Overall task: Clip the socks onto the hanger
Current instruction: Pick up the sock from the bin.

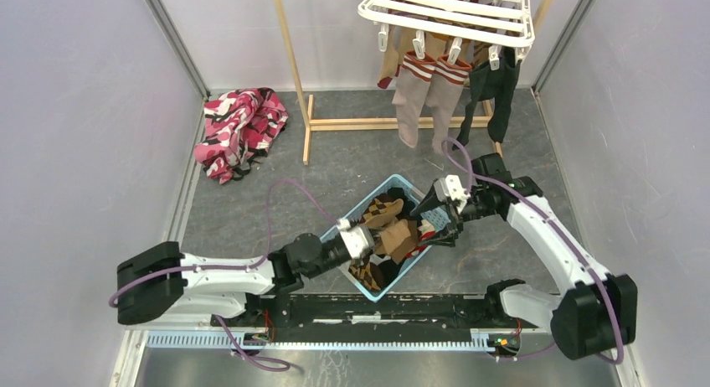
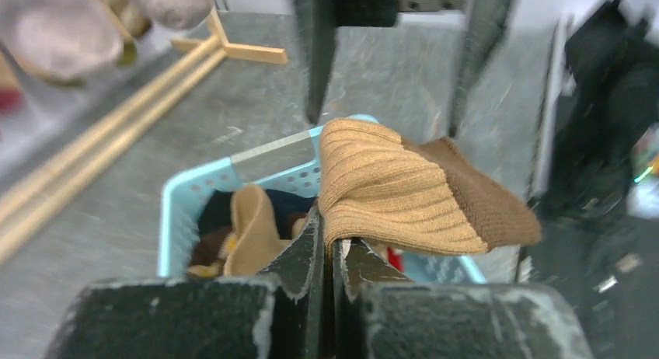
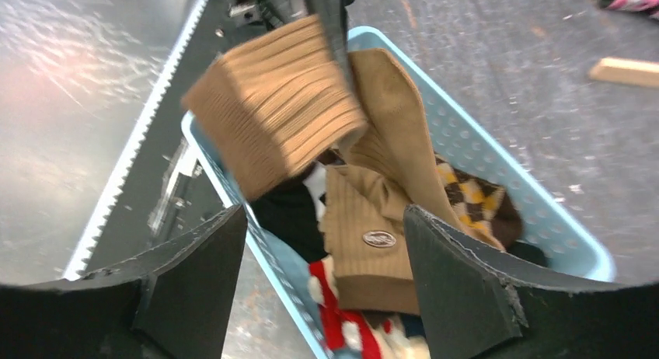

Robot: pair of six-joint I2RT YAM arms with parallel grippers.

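My left gripper [image 2: 332, 235] is shut on the edge of a tan ribbed sock [image 2: 388, 188] with a brown cuff, held just above the light blue basket [image 2: 186, 196]. My right gripper [image 3: 322, 211] stands open over the basket, close to that sock [image 3: 272, 102], with nothing between its fingers. Beneath it lie another tan sock [image 3: 373, 242], an argyle sock [image 3: 474, 200] and a red-and-white one [image 3: 342, 320]. From above, both grippers [image 1: 373, 240] [image 1: 435, 215] meet over the basket [image 1: 393, 179]. The white hanger [image 1: 444, 10] at the back holds grey socks [image 1: 410, 94] and a black sock [image 1: 502, 90].
A thin wooden stand [image 1: 368, 123] carries the hanger, its foot bar lying on the grey floor. A pink, red and black patterned cloth [image 1: 239, 127] lies at the back left. Pale walls close in both sides. The arm bases' rail [image 1: 377, 307] runs along the near edge.
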